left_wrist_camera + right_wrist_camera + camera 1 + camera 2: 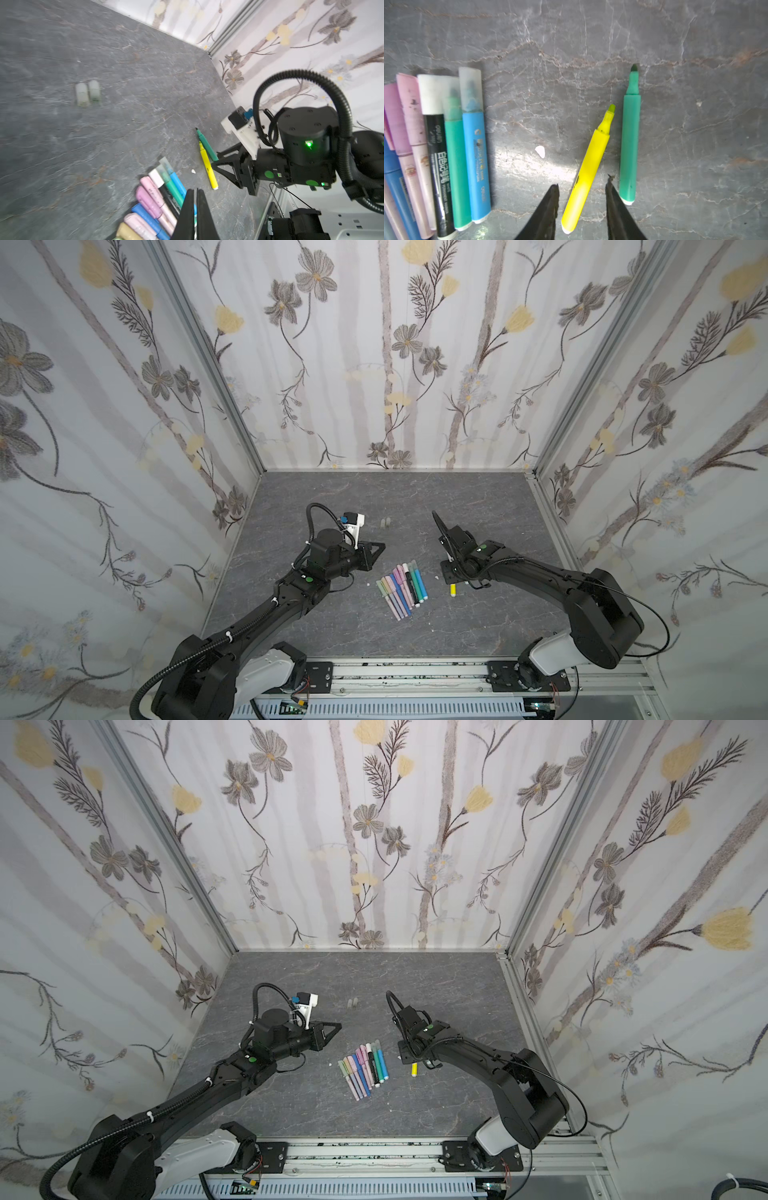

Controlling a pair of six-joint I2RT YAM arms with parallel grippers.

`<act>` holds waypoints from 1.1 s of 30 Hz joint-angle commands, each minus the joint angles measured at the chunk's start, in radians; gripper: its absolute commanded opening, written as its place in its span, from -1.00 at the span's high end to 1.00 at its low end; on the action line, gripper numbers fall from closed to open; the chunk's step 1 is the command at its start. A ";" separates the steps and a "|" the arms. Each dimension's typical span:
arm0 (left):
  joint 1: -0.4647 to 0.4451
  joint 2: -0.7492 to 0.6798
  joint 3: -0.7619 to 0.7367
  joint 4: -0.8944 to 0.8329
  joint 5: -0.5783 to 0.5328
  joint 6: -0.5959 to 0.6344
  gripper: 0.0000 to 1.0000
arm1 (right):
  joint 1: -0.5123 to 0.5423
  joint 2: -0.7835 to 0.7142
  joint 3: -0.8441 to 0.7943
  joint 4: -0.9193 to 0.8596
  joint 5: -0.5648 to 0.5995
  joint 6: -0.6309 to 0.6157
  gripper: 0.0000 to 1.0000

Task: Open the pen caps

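Several capped pens [401, 589] lie in a tight row at the table's middle, seen in both top views [363, 1067]. Their pen caps [470, 89] are pastel, white and translucent. Two loose translucent pen caps [88, 92] lie side by side farther back [385, 522]. To the right of the row, an uncapped yellow pen [588, 168] and an uncapped green pen [630, 145] rest on the table. My right gripper [582, 182] is open, pointing down over the yellow pen's rear end, with a gap on each side. My left gripper [196, 190] is shut and empty, hovering left of the row [380, 547].
A small white scrap [540, 151] lies between the pen row and the yellow pen. Flowered walls close the grey marbled table [374, 497] on three sides. A metal rail [415, 676] with both arm bases runs along the front edge.
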 commanded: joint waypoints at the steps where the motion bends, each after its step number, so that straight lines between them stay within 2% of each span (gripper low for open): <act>1: 0.050 -0.010 0.025 -0.084 -0.018 0.051 0.36 | 0.009 -0.004 -0.021 0.014 -0.019 0.060 0.23; 3: 0.062 -0.010 0.039 -0.101 -0.019 0.061 0.01 | 0.011 0.005 -0.027 0.022 -0.020 0.063 0.23; 5: 0.068 -0.010 0.044 -0.111 -0.028 0.066 -0.23 | 0.012 0.018 -0.027 0.025 -0.020 0.062 0.24; 7: 0.072 -0.008 0.043 -0.108 -0.030 0.063 -0.32 | 0.012 0.035 -0.027 0.029 -0.021 0.060 0.27; 20: 0.087 -0.010 0.017 -0.072 -0.022 0.049 -0.32 | 0.013 0.078 -0.036 0.038 0.015 0.049 0.58; 33: 0.096 -0.014 0.003 -0.064 -0.017 0.044 -0.31 | -0.036 0.169 0.053 -0.012 0.110 -0.028 0.61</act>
